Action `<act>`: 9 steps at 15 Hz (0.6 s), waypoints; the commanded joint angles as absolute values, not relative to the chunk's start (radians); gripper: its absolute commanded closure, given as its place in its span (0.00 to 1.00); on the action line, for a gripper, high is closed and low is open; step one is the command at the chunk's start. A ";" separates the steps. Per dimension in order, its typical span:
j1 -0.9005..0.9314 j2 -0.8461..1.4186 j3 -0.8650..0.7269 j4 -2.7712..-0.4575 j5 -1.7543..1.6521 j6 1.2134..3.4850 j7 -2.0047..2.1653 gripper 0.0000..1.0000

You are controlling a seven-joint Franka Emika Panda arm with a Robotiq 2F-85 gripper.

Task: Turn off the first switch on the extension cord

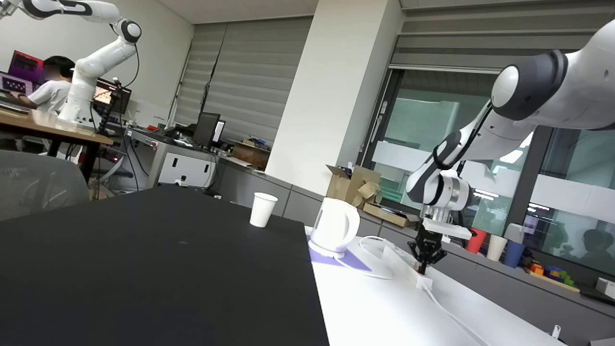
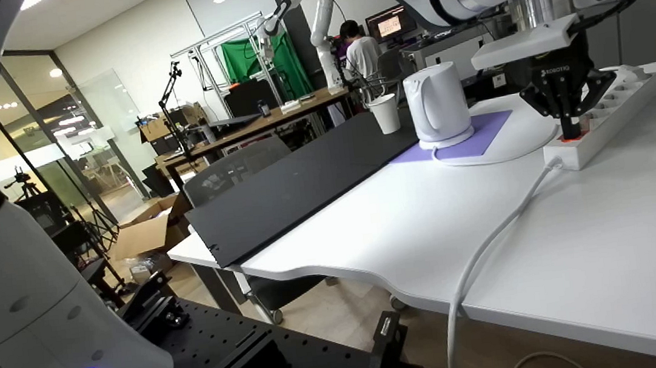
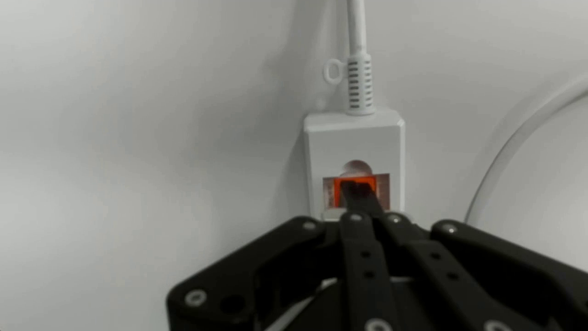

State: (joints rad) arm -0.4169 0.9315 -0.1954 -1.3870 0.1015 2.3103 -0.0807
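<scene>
The extension cord [image 2: 620,126] is a long white power strip lying on the white table. It shows in both exterior views [image 1: 424,282], and its cable end shows in the wrist view [image 3: 353,142]. At that end is a lit orange-red switch [image 3: 337,192], nearest the cable. My gripper [image 3: 358,185] is shut with its fingertips together and nothing between them. The fingertips point down onto the switch and cover its middle; they appear to touch it. The gripper also shows over the strip's end in both exterior views [image 1: 422,270] [image 2: 570,129]. The switch's tilt is hidden.
A white kettle [image 2: 436,102] stands on a purple sheet [image 2: 491,128] beside the strip, its cord looping to the strip. A white paper cup [image 2: 384,114] stands on the black board [image 2: 303,180]. The strip's white cable [image 2: 492,237] runs over the table's front edge.
</scene>
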 commanded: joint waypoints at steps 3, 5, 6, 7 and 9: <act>-0.442 0.950 -0.167 -1.362 0.116 2.318 -0.081 1.00; -0.444 0.949 -0.162 -1.367 0.118 2.320 -0.084 1.00; -0.442 0.948 -0.161 -1.373 0.116 2.324 -0.087 1.00; -0.440 0.945 -0.160 -1.385 0.111 2.333 -0.093 1.00; -0.425 0.940 -0.165 -1.424 0.089 2.378 -0.113 1.00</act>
State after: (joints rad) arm -0.4306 0.9319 -0.1785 -1.3878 0.0997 2.3205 -0.0928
